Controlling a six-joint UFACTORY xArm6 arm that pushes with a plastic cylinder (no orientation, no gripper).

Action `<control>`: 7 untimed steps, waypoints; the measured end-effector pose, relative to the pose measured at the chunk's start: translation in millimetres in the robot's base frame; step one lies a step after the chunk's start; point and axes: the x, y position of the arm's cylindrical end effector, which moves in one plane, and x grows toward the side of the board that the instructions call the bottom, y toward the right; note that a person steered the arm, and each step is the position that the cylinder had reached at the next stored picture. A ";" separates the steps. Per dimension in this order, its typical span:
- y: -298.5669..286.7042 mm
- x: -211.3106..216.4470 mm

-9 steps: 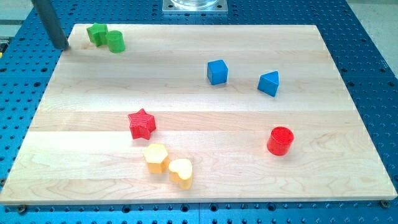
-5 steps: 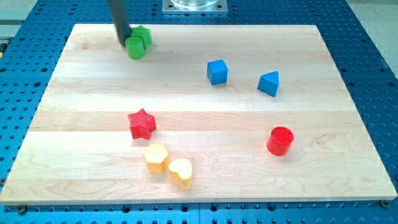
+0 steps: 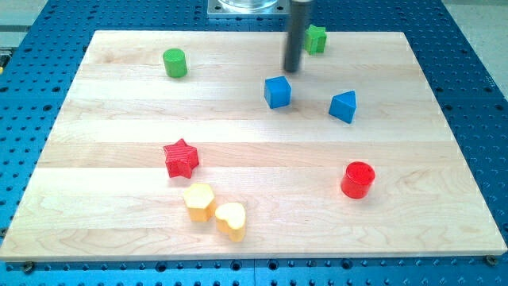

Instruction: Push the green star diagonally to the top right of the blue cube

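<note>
The green star [image 3: 316,38] lies near the board's top edge, up and to the right of the blue cube [image 3: 277,91]. My tip [image 3: 293,69] stands just above the blue cube and to the lower left of the green star, apart from both. A green cylinder [image 3: 175,62] sits alone at the upper left.
A blue triangular block [image 3: 343,106] lies right of the blue cube. A red cylinder [image 3: 357,179] is at the lower right, a red star [image 3: 181,158] left of centre, and a yellow hexagon-like block [image 3: 198,201] and a yellow heart [image 3: 231,220] below it. The wooden board [image 3: 444,159] lies on a blue perforated table.
My tip swept from the upper left to right of centre. The green star went with it along the top edge to the upper right of the blue cube. The green cylinder shifted a little to the right at the upper left.
</note>
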 end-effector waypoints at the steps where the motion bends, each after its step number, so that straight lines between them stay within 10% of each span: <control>1: -0.3 -50.5; 3: 107.9 -62.4; 5: -26.6 38.1; 7: -228.8 33.1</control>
